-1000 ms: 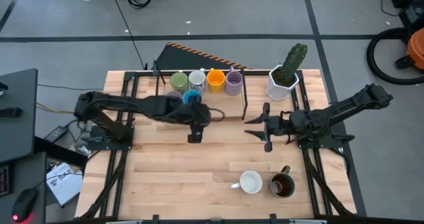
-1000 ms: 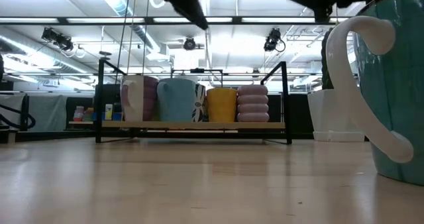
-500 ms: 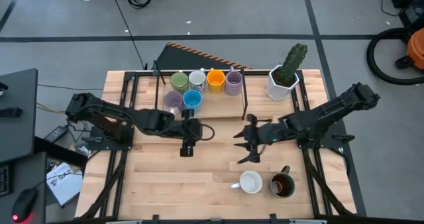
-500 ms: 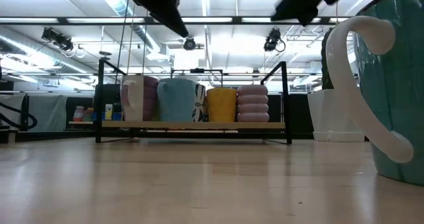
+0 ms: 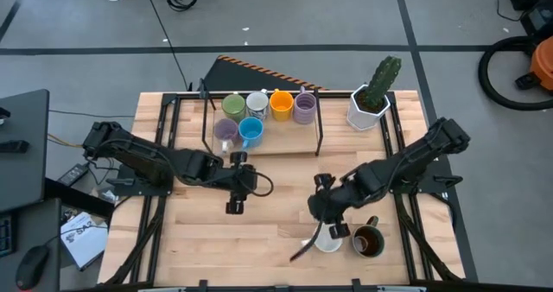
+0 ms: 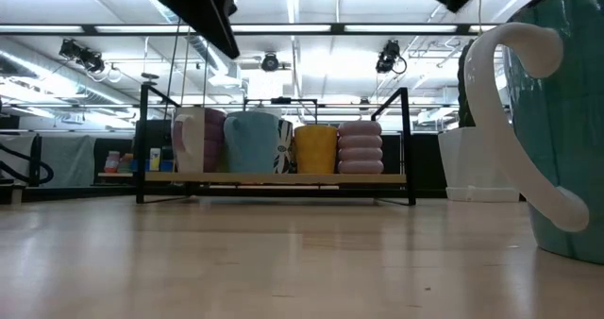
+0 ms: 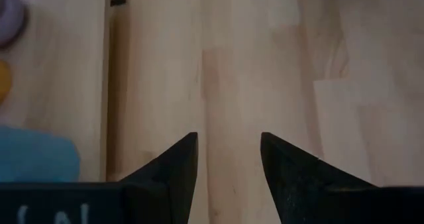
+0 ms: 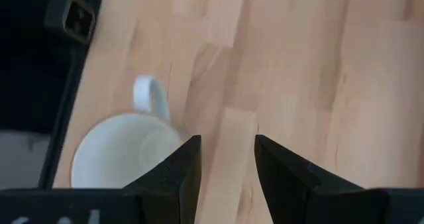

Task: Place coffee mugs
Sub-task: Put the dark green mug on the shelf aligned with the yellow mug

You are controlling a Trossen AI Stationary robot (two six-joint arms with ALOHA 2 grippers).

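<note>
Mugs stand in two places on the table (image 5: 207, 236). Near the front edge a white mug (image 5: 327, 238) sits upright with a dark brown mug (image 5: 368, 241) just beside it. The right gripper (image 5: 327, 212) hovers just beside the white mug, fingers (image 8: 179, 174) parted with nothing between them; in its wrist view the mug's glossy round rim and looped handle lie next to one fingertip. Bare light wood planking lies open ahead of it.

At the back, a low dark wire rack (image 5: 318, 128) holds six more: a green mug (image 5: 233, 107), a second white mug (image 5: 257, 104), an orange mug (image 5: 281, 104) and a ribbed lavender mug (image 5: 304, 108) in the rear row, with a smooth lavender mug (image 5: 226, 130) and a blue mug (image 5: 251, 130) in front. A faceted white pot (image 5: 367, 109) with a cactus stands beside the rack.

The left gripper (image 5: 235, 195) hangs over empty wood near the table's middle, well apart from any mug, fingers open and holding nothing.
</note>
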